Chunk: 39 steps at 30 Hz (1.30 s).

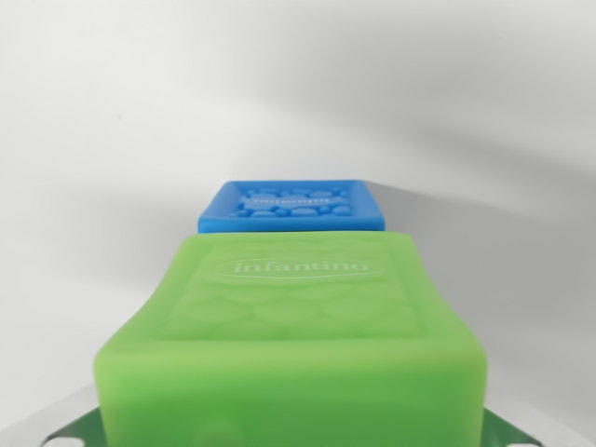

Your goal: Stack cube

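1. Bottom left, around 7 o'clock, a bit of metal gripper (298, 438) hardware pokes out from under the green cube, with a matching bit at 5 o'clock.
2. Green cube (293, 345) fills the lower middle, super close to the camera, "infantino" embossed on its top face.
3. Blue cube (292, 209) sits at 12 o'clock from the green one, farther off on the white table (84, 186), partly hidden behind the green cube's far edge.
4. Jaws: honestly can't tell, since the fingertips are hidden by the green cube.
5. To the right there's just white surface with a soft shadow.
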Available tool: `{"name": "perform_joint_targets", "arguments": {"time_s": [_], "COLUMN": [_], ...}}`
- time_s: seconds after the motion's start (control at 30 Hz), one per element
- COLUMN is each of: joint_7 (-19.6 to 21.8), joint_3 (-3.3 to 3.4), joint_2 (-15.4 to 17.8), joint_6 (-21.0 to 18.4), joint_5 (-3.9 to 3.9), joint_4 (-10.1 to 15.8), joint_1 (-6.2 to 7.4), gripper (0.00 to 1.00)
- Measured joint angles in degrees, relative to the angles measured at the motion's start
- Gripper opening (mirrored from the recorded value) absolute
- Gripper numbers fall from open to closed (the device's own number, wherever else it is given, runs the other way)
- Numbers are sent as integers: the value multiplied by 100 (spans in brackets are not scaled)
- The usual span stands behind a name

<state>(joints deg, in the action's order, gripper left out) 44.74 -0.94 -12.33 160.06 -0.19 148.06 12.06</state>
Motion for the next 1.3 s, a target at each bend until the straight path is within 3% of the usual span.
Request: {"name": "perform_joint_targets", "arguments": {"time_s": [0.5,0.53,1.3], "joint_7": [7,7,8], "joint_3": [6,6,7], "joint_2": [-241,-244,-245], "joint_6": [210,213,215], "joint_5": [-9,-9,-10], "joint_4": [-31,-32,-35], "joint_1": [3,3,4], "gripper": [0,100,100]}}
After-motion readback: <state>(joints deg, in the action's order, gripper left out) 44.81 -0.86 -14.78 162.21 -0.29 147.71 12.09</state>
